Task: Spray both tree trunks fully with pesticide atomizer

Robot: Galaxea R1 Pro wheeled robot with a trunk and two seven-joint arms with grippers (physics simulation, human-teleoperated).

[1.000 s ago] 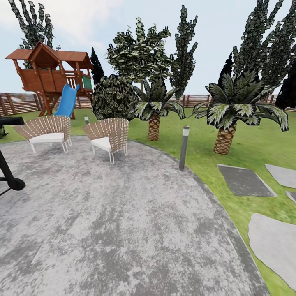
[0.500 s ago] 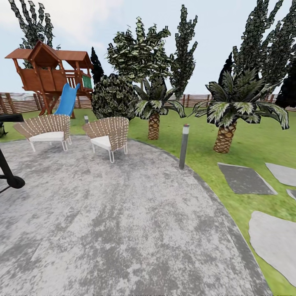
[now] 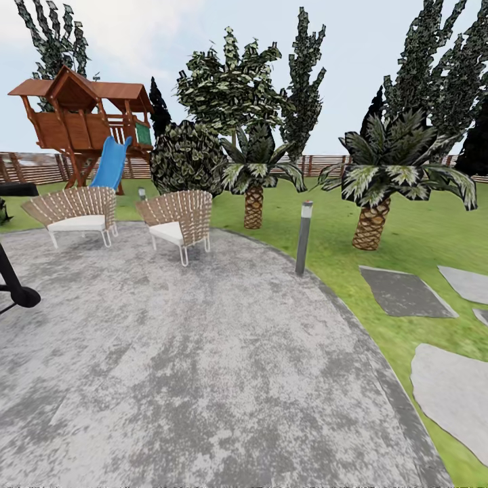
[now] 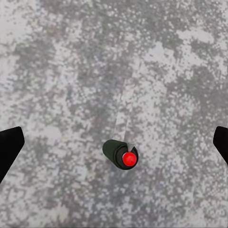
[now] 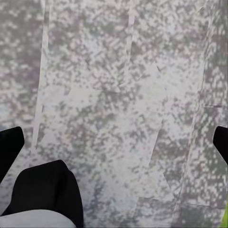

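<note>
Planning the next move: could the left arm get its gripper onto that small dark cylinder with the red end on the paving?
Probably yes. The left gripper is open, looking at the dark cylinder on bare paving, with nothing between; how far off, I cannot tell.

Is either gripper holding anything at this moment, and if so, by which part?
Nothing is held. The left gripper and right gripper both stand wide open over the grey paving, with nothing gripped between their fingertips.

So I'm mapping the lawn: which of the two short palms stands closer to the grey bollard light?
The right palm, to the right of the bollard light in the head view; the left palm stands farther off.
</note>
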